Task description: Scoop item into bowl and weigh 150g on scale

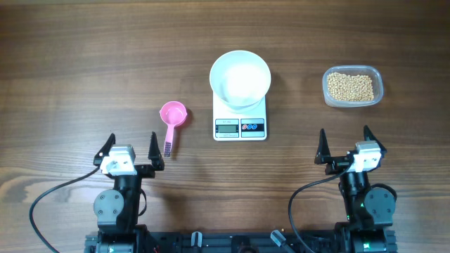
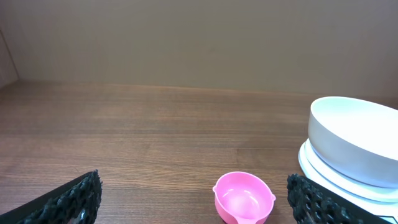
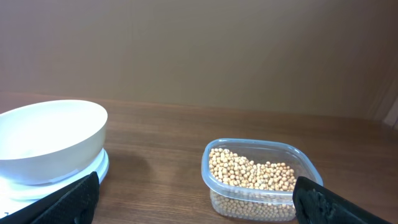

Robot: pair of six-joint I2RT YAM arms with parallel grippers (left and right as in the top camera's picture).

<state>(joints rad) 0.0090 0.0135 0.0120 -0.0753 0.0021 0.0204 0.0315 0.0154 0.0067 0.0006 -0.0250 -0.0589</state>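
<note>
Nothing has been scooped yet, so I judge the task to be at its opening step, fetching the scoop.

The left tool (image 1: 132, 140) hovers to the near left of the scale (image 1: 240, 127). Its jaws are spread wide and hold nothing. Between it and the scale, just left of the scale's front strip, a pink scoop (image 1: 171, 119) lies on the tabletop (image 1: 70, 70). Its cup points away from the robot and its handle points back toward the left tool. The left wrist view shows the cup empty.

The scale sits at the middle of the tabletop, and the white bowl (image 1: 240, 77) rests on its platform, empty inside. The display is too small to read.

The beans (image 1: 349, 86) are all well to the right of the scale, heaped in a clear plastic tub (image 1: 380, 88) level with the bowl. None lie in the bowl or loose on the wood.

The right tool (image 1: 344, 135) hangs to the near right of the scale, on the robot's side of the tub. It is fully open too, with nothing between its fingers.

The next move likely falls to the left tool. It should reach forward, come down over the scoop's thin handle and close on it squarely, so the cup stays level for the trip past the scale to the tub. The handle sticks out from the cup's rim, low above the wood, so the fingers must get low without skidding it away.
</note>
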